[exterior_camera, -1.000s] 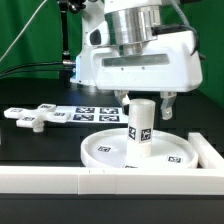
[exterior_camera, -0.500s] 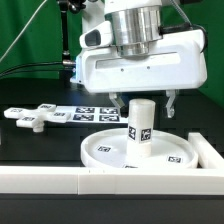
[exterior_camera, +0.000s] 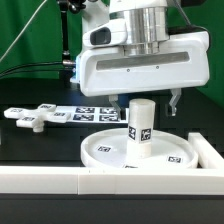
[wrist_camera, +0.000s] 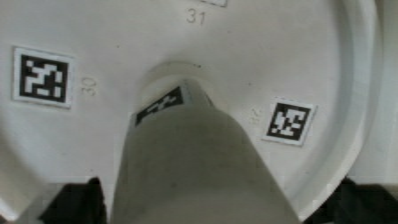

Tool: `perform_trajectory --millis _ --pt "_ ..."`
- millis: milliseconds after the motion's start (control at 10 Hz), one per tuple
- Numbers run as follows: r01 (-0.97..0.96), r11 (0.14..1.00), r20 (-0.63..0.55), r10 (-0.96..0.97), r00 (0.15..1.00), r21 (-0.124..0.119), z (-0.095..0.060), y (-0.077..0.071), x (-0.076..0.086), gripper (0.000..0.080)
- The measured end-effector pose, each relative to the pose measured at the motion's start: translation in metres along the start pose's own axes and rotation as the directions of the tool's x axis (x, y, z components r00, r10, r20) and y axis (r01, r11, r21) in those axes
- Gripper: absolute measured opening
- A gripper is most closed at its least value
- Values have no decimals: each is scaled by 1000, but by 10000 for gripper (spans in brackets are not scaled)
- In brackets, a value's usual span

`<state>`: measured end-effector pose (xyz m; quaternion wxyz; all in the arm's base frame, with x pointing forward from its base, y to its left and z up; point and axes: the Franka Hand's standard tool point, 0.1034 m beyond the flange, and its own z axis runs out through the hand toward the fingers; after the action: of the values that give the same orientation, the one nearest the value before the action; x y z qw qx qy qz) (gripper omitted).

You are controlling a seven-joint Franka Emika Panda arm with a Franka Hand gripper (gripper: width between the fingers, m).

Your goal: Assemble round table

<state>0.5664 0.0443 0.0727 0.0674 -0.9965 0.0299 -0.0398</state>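
The large round disc [exterior_camera: 140, 150] lies flat on the black table. The short cylindrical leg [exterior_camera: 140, 128] stands upright at its centre. My gripper [exterior_camera: 147, 102] hangs over the leg's top, open, with one finger on each side of the leg and a gap to both. In the wrist view the leg [wrist_camera: 196, 150] runs up the middle over the disc [wrist_camera: 107, 130], and my dark fingertips [wrist_camera: 71, 205] show at the corners on either side of my gripper [wrist_camera: 205, 212]. The flat cross-shaped piece [exterior_camera: 35, 117] lies on the table at the exterior view's left.
The marker board [exterior_camera: 95, 113] lies behind the disc. A long white border wall [exterior_camera: 100, 181] runs along the front and turns up the exterior view's right side [exterior_camera: 210, 150], close to the disc's rim.
My fingers are still spread apart, away from the leg's sides. The leg stays upright on the disc.
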Motion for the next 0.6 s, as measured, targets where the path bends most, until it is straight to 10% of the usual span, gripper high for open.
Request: perform_trajectory --millis 600 --pt "523 851 23 -523 852 -41 -1 1 2 649"
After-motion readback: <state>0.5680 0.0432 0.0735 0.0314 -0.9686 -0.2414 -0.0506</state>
